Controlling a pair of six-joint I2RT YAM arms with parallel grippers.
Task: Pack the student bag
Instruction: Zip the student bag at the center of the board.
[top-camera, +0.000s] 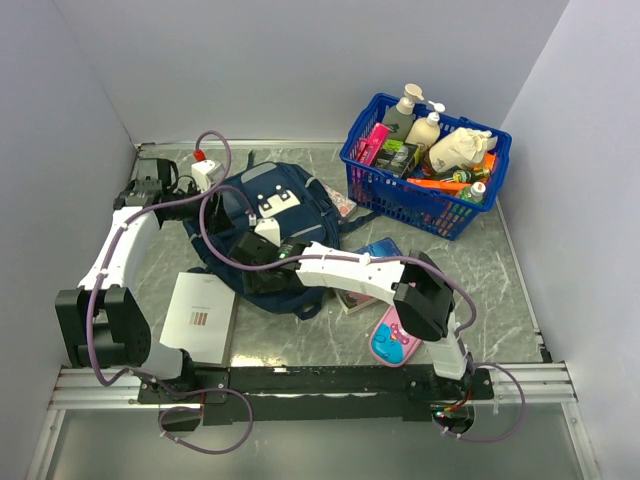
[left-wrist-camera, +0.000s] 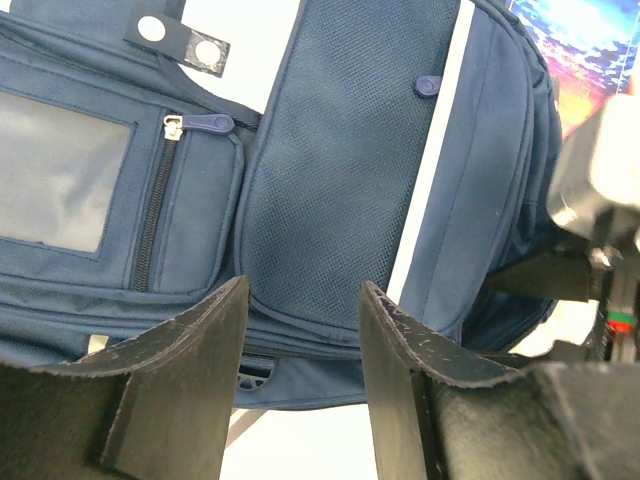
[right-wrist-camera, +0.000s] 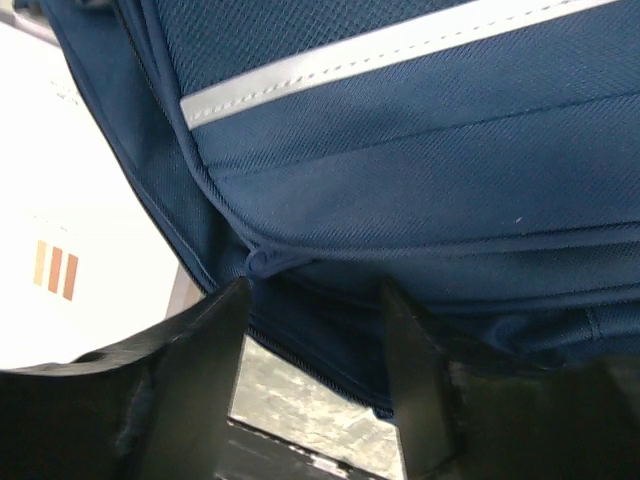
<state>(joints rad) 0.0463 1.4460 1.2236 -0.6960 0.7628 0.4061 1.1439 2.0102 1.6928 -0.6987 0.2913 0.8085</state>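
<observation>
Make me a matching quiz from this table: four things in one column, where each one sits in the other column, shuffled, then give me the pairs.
1. student bag
2. blue basket
3. white booklet
4. pink case

A. far right corner
B. near left
C. centre
D. near right

Pairs: 1-C, 2-A, 3-B, 4-D

The right arm (top-camera: 350, 270) covers the near side of the student bag (top-camera: 300, 195) and part of a book (top-camera: 380, 247) mid-counter, both wrist views crop the bag, and labels in the far-right-corner basket (top-camera: 400, 200) are too small to read.
</observation>
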